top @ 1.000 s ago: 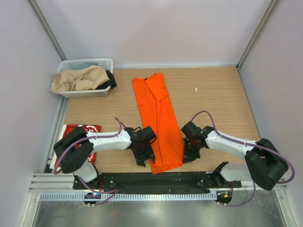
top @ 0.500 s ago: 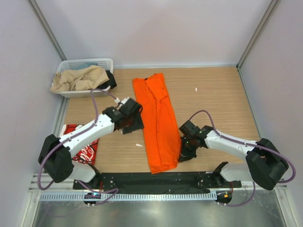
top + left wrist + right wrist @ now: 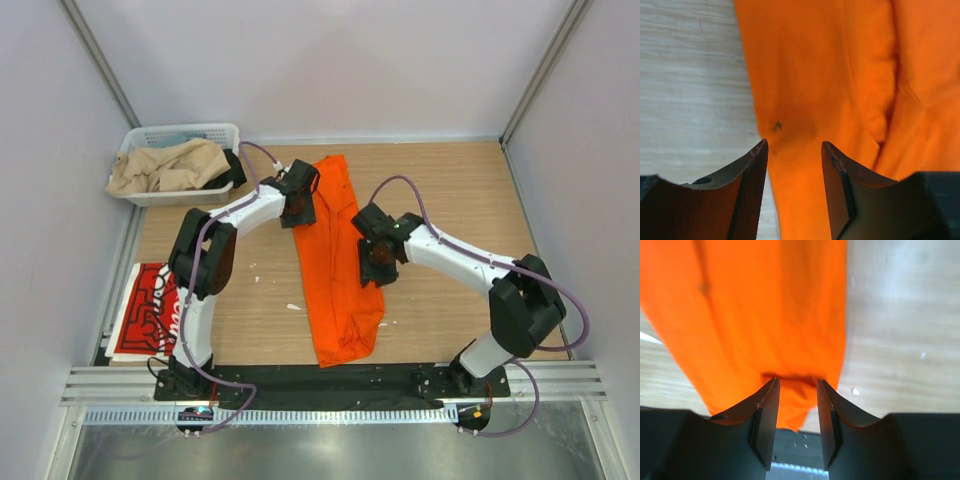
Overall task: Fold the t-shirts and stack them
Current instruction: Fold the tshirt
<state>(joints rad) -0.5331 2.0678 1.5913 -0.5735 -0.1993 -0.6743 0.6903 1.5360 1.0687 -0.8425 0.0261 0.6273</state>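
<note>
The orange t-shirt (image 3: pixel 335 270) lies as a long narrow strip down the middle of the wooden table, its near end slightly rumpled. My left gripper (image 3: pixel 297 208) is open at the strip's far left edge; in the left wrist view (image 3: pixel 794 150) the jaws stand apart just above the orange cloth (image 3: pixel 840 75). My right gripper (image 3: pixel 372 255) is open at the strip's right edge about halfway down; in the right wrist view (image 3: pixel 797 385) the jaws stand apart over the orange cloth (image 3: pixel 765 305). The red t-shirt (image 3: pixel 150 305) with white lettering lies folded at the near left.
A white slatted basket (image 3: pixel 180 131) at the far left holds beige and dark cloth. Small white scraps (image 3: pixel 293 307) lie on the wood left of the strip. A black rail (image 3: pixel 330 380) runs along the near table edge. Grey walls close in three sides.
My left gripper has swung from the shirt's near left corner to its far left edge. My right gripper has moved from the near right edge up to the strip's middle.
</note>
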